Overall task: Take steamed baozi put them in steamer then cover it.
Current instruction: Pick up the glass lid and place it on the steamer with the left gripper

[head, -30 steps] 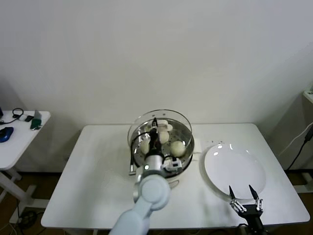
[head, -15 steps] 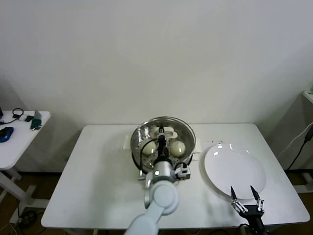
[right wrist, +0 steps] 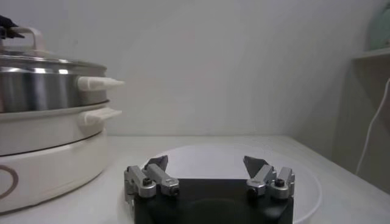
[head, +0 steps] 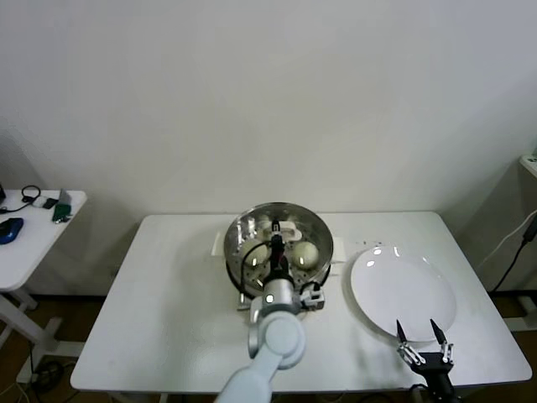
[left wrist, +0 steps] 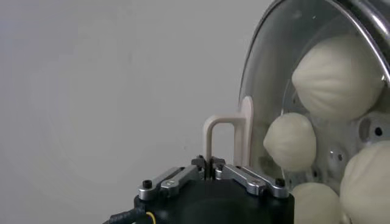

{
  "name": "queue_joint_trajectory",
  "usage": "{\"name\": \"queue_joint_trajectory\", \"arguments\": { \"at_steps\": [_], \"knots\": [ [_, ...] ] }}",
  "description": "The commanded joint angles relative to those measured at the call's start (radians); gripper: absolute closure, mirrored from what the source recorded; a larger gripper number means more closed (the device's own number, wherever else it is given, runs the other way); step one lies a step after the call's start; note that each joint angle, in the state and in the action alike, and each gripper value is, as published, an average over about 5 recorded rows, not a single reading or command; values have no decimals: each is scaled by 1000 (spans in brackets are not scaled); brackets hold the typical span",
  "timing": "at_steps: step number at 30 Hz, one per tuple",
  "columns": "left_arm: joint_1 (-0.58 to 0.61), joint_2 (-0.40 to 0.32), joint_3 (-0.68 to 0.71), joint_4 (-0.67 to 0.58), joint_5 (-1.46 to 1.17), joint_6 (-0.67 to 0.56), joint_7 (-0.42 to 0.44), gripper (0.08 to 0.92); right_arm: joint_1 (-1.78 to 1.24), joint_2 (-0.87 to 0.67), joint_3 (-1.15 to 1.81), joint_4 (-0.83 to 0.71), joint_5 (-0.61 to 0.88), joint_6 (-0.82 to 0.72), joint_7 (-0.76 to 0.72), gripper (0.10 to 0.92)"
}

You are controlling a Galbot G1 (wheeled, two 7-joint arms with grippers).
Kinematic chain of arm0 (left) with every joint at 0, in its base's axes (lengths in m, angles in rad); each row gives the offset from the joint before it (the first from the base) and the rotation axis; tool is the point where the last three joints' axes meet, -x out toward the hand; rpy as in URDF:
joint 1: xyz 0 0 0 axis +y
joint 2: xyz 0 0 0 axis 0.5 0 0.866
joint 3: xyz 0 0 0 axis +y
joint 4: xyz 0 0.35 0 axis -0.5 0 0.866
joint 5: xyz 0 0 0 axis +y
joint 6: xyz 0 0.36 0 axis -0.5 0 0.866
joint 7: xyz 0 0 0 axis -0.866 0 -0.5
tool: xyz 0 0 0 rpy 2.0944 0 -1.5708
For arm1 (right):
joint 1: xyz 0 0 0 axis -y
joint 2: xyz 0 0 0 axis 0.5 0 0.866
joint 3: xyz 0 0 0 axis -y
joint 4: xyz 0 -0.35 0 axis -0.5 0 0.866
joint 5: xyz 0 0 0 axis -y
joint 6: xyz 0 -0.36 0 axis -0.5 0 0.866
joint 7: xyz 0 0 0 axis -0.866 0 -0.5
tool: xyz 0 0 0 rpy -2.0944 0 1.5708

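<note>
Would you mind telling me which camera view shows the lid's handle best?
The left wrist view: the cream-white handle fills the centre, pinched by the left gripper. In the head view the arm largely hides it. The right wrist view catches only its side profile above the lid.

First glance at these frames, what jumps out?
Centre of the table: the left gripper is shut on the handle of the glass cover, which sits on the steamer with the steamed baozi visible through it. To the right lies a bare white plate, with the right gripper open at its near edge.
</note>
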Motion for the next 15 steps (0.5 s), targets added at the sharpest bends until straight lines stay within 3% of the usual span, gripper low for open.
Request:
{"name": "queue_joint_trajectory", "arguments": {
  "at_steps": [1, 15],
  "knots": [
    [-3, -49, 1, 20, 2, 2, -5, 862, -1, 1, 2, -1, 1, 3, 0, 203],
    [-12, -49, 12, 9, -29, 7, 6, 862, -3, -4, 6, 1, 3, 6, -4, 203]
  ]
}}
